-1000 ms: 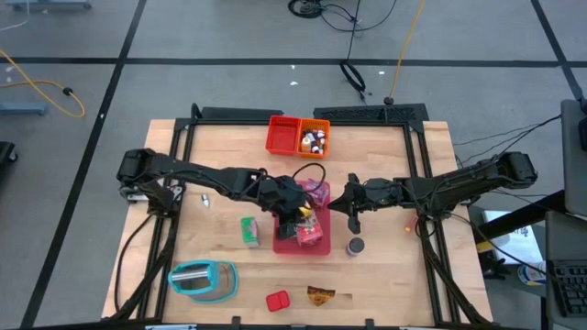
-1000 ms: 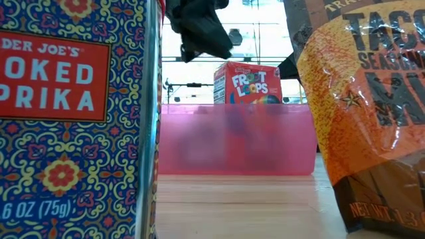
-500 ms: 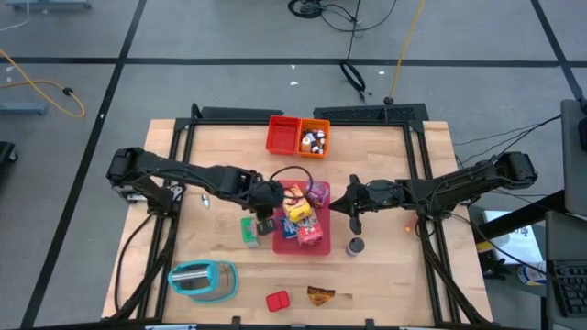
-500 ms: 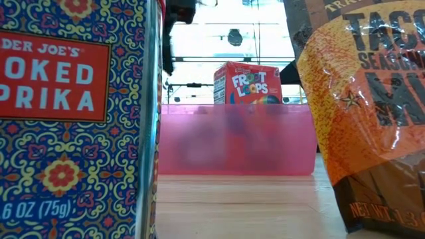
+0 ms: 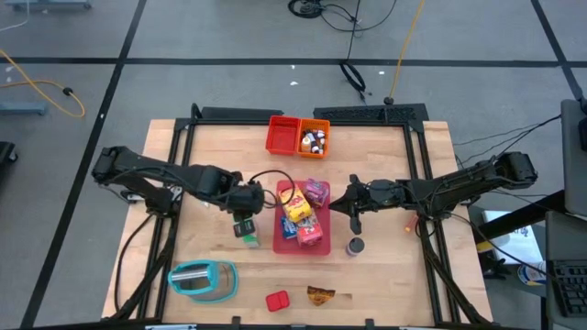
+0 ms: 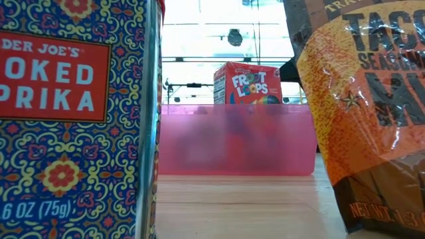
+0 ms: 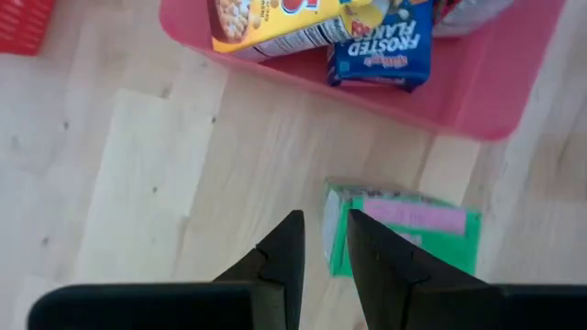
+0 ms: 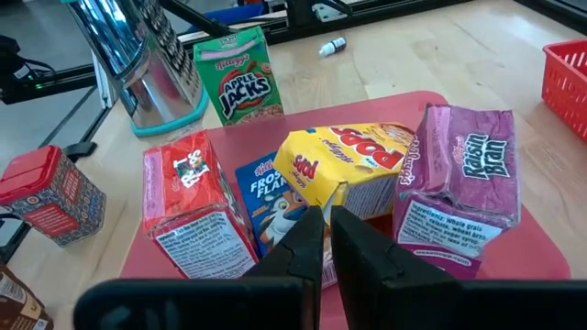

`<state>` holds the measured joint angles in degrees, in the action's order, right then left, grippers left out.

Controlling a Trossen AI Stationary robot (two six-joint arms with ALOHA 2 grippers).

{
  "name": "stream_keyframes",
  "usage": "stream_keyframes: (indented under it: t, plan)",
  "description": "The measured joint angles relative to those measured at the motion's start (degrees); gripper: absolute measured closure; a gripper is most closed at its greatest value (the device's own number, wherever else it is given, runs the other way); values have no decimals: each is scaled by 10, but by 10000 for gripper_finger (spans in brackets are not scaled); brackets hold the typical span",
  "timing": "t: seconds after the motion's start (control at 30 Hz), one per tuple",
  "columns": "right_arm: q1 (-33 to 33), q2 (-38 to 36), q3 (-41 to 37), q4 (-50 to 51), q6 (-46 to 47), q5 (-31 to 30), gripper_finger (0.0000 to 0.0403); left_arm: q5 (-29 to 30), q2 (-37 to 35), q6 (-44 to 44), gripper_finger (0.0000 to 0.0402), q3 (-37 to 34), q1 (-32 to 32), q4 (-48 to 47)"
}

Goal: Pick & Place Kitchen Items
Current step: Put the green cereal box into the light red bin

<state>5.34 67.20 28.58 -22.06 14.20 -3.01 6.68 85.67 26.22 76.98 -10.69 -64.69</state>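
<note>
On the wooden table (image 5: 211, 147), the flat pink tray (image 5: 279, 244) sits mid-table with four cereal boxes in it: purple box (image 8: 463, 188) and yellow box (image 8: 353, 170) toward the far side, blue box (image 7: 383, 55) under the yellow one, red box (image 8: 188, 206) nearest the front edge. Left gripper (image 5: 244, 216) is just left of the tray, over the green box (image 5: 246, 232) that stands on bare wood beside the tray; fingers (image 7: 284, 261) nearly together with a narrow gap, nothing between them. Right gripper (image 5: 352, 218) is just right of the tray, fingers closed, empty. Teal-based metal grater (image 5: 202, 280) near the front left. Red and orange bins (image 5: 297, 136) at the far edge, small bottles (image 5: 314, 140) in the orange one. Red tin (image 5: 277, 300) and brown packet (image 5: 320, 294) at the front edge, grey can (image 5: 355, 246) right of the tray.
</note>
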Motion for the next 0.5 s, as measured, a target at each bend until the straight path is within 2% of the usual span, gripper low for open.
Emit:
stream_keyframes:
  t: [0.13, 0.5]
  plan:
    - [0, 0, 0, 0, 0, 0, 385, 25, -23, 1, 314, -24, -16, -1]
    - [0, 0, 0, -5, 1, 0, 385, 26, -59, 35, 313, -77, -30, 28]
